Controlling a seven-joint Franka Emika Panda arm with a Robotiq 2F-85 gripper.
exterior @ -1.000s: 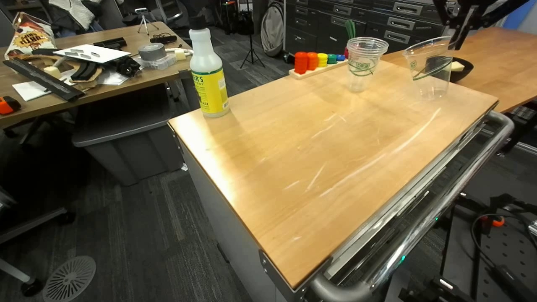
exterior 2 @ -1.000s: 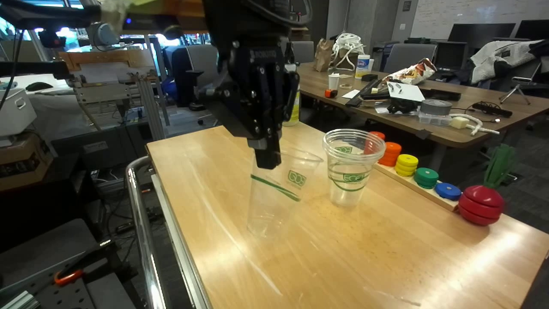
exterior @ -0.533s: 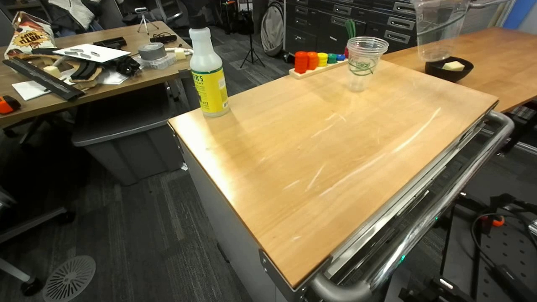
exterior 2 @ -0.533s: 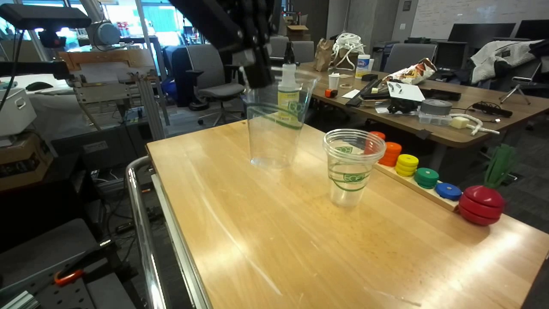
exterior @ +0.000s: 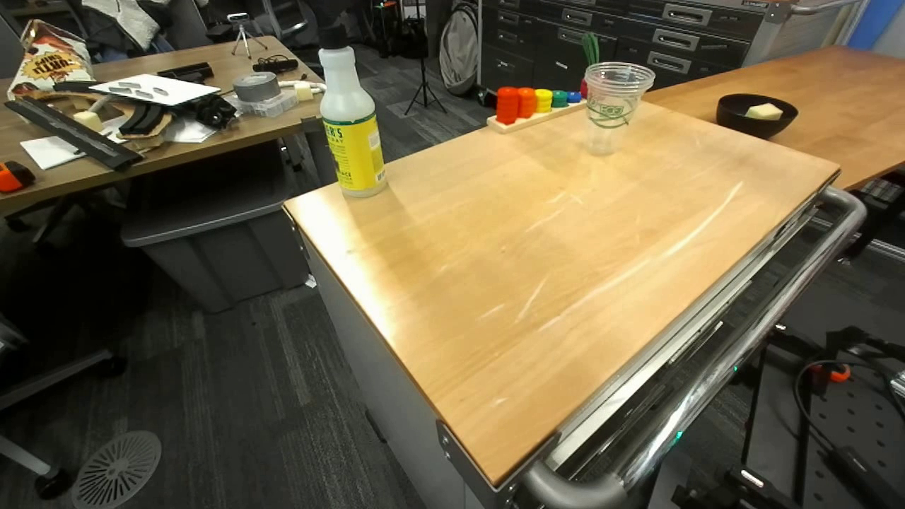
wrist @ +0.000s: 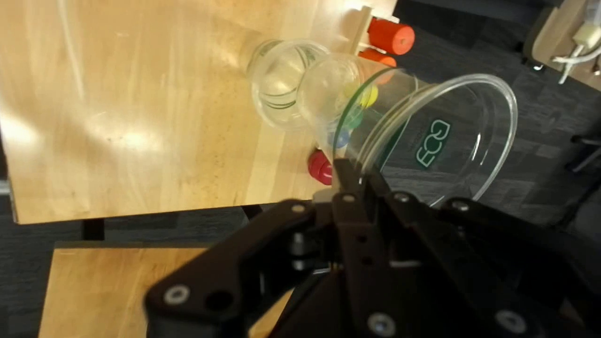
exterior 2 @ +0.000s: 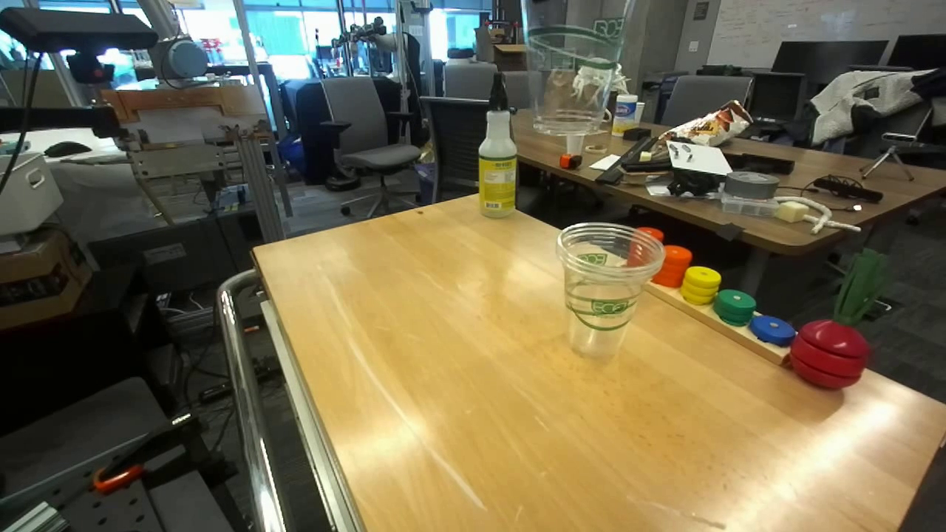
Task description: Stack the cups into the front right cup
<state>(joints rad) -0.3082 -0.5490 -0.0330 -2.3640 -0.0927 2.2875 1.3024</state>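
A nested stack of clear cups (exterior 2: 606,303) with green markings stands upright on the wooden cart top; it also shows in an exterior view (exterior: 615,106) and in the wrist view (wrist: 277,89). Several rims show at its mouth. My gripper (wrist: 360,171) is shut on the rim and wall of another clear cup (wrist: 433,141). That held cup hangs well above the table in an exterior view (exterior 2: 569,81), roughly upright, its rim cut off by the frame top. In the wrist view its base overlaps the stack. The gripper is out of both exterior views.
A yellow-green bottle (exterior: 359,152) stands at a table corner, also in an exterior view (exterior 2: 497,174). A peg toy with coloured rings (exterior 2: 702,284) and a red ball-like toy (exterior 2: 828,355) sit beside the stack. A black bowl (exterior: 756,124) is on another table. A metal handle (exterior: 707,396) runs along the cart's edge.
The held cup has risen from low over the table, straightened from its tilt, and moved sideways toward the stack. The gripper has left the exterior views. The stack has not moved.
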